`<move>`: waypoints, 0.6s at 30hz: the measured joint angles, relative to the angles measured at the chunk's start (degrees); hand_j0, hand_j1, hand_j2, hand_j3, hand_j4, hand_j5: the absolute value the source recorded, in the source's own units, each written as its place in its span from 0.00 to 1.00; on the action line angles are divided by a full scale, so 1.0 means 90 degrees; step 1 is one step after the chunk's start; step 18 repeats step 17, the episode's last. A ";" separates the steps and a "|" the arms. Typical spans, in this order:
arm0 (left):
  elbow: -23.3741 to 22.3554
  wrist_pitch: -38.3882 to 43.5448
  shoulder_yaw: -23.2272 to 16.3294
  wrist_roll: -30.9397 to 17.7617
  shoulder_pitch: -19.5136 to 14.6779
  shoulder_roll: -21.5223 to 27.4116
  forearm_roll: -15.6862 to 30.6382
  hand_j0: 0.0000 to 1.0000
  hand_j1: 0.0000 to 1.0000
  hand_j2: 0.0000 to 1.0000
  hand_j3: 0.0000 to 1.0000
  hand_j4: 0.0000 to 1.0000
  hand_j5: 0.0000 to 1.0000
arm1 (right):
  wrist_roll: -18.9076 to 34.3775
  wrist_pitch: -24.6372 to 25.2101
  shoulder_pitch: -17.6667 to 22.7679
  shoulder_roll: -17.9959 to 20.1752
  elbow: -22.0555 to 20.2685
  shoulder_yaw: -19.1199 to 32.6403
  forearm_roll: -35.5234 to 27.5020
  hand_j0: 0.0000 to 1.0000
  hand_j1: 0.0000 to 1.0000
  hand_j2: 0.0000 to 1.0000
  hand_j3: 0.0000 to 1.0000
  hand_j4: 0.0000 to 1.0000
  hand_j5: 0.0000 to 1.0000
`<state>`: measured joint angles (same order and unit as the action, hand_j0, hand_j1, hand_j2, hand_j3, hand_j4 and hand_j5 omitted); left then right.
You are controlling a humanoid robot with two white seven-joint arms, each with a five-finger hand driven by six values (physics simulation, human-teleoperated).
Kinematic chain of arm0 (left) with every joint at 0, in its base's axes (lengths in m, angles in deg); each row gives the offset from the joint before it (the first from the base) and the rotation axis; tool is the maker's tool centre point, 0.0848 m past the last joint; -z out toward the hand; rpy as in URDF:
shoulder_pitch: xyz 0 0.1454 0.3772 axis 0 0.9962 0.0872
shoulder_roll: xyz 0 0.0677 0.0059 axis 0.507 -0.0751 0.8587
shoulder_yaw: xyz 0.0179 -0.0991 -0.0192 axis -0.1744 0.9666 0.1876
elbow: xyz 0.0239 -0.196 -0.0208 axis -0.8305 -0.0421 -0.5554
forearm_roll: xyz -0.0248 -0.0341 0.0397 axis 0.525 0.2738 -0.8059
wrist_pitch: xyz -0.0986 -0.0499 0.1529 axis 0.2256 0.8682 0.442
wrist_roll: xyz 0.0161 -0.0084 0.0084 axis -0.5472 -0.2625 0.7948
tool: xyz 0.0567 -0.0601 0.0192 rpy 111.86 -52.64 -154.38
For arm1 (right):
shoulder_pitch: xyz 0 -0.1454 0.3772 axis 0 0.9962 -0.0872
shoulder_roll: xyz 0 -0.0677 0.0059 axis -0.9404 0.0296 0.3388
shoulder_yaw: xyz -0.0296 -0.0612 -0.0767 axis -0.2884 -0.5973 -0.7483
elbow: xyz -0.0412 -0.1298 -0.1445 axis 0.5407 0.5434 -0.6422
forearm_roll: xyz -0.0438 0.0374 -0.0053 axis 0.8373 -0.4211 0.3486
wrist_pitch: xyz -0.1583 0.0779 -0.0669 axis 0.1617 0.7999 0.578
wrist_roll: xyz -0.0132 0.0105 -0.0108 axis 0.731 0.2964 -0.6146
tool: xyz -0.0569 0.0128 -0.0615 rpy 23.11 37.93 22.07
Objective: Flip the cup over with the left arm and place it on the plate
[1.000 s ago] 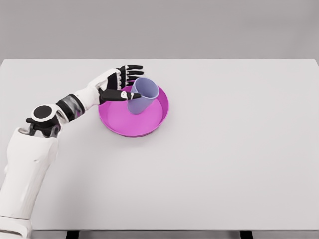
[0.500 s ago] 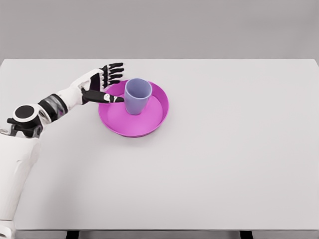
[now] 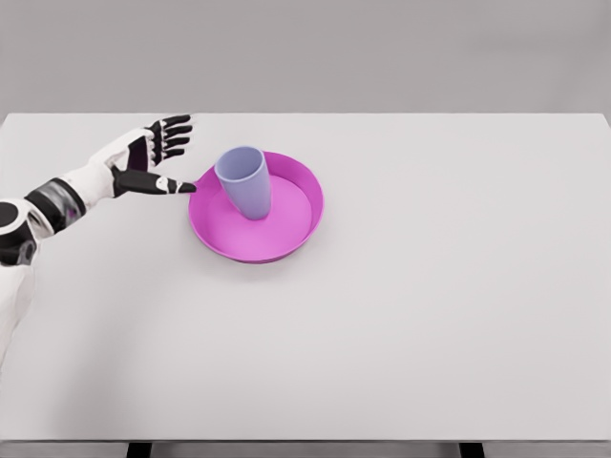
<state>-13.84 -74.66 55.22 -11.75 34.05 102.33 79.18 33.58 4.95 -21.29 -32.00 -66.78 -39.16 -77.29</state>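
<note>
A lavender cup (image 3: 244, 181) stands in the magenta plate (image 3: 286, 234), mouth up and leaning toward the left. Its base rests on the plate's floor, at about the plate's middle. My left hand (image 3: 177, 157) hovers over the table just left of the plate, fingers spread and holding nothing. The thumb tip points at the plate's left rim, a short gap away from the cup. The left forearm runs off toward the picture's left edge.
The white table (image 3: 430, 315) stretches wide to the right and front of the plate. Its far edge runs behind the hand and plate. No right arm shows.
My left hand let go of the cup and drew back to the left, off the plate. The cup, first tilted right, now leans left.
</note>
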 measured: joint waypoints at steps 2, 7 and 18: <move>0.0022 -0.0019 0.0023 0.0000 0.0039 0.0243 0.0002 1.00 1.00 1.00 1.00 1.00 1.00 | 0.0000 0.0000 0.0000 0.0000 0.0000 0.0000 0.0000 1.00 1.00 1.00 1.00 1.00 1.00; 0.0142 -0.0469 0.0344 -0.0001 0.0459 0.0880 -0.0001 1.00 1.00 1.00 1.00 1.00 1.00 | 0.0000 0.0000 0.0000 0.0000 0.0000 0.0000 0.0000 1.00 1.00 1.00 1.00 1.00 1.00; 0.0908 -0.2505 0.0577 -0.0038 0.1231 0.1635 -0.0015 1.00 1.00 1.00 1.00 1.00 1.00 | 0.0000 0.0000 0.0000 0.0000 0.0000 0.0000 0.0000 1.00 1.00 1.00 1.00 1.00 1.00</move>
